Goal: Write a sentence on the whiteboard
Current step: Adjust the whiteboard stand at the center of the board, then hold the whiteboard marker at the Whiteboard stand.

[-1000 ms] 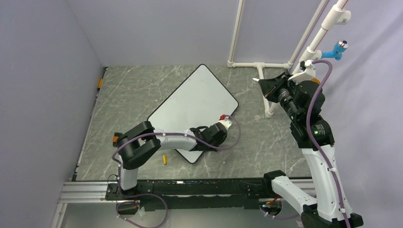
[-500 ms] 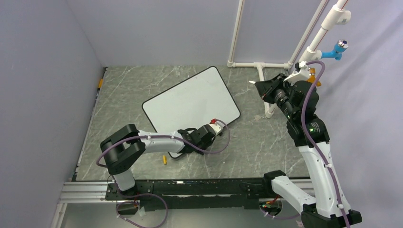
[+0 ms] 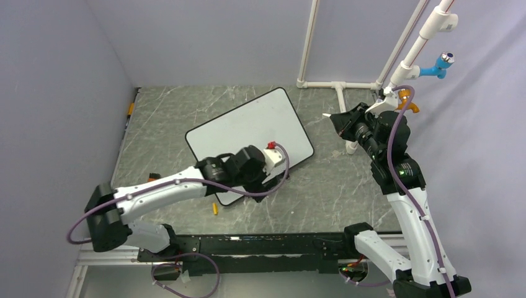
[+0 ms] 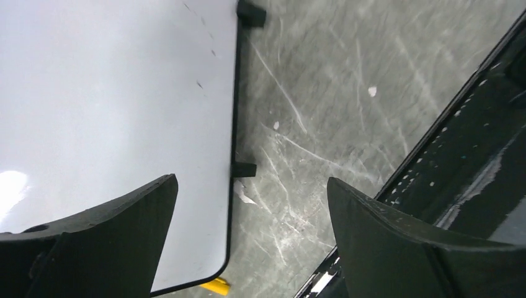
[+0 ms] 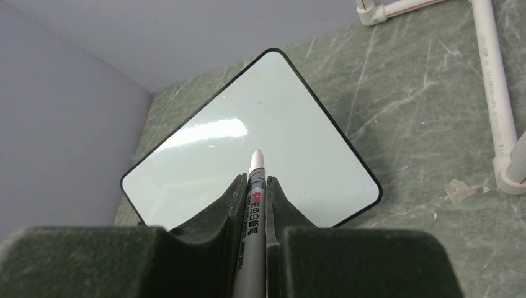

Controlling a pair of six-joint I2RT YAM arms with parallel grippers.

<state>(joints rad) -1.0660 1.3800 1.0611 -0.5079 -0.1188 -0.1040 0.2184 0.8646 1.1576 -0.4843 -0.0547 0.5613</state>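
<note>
The whiteboard lies flat and tilted on the marble table, its white face blank apart from a few tiny specks; no sentence shows on it. My left gripper hovers above the board's near corner, open, with nothing between its jaws. In the left wrist view it straddles the board's black rim. My right gripper hangs high at the right, shut on a grey marker whose white tip points toward the whiteboard from well above it.
A yellow cap lies on the table just off the board's near corner, also visible as the yellow cap. White pipe frame stands at the back right. A black rail runs along the near edge.
The whiteboard was turned clockwise, then stayed put. My left gripper let go of its near edge, opened wide and rose. The right gripper drifted slightly left with the marker.
</note>
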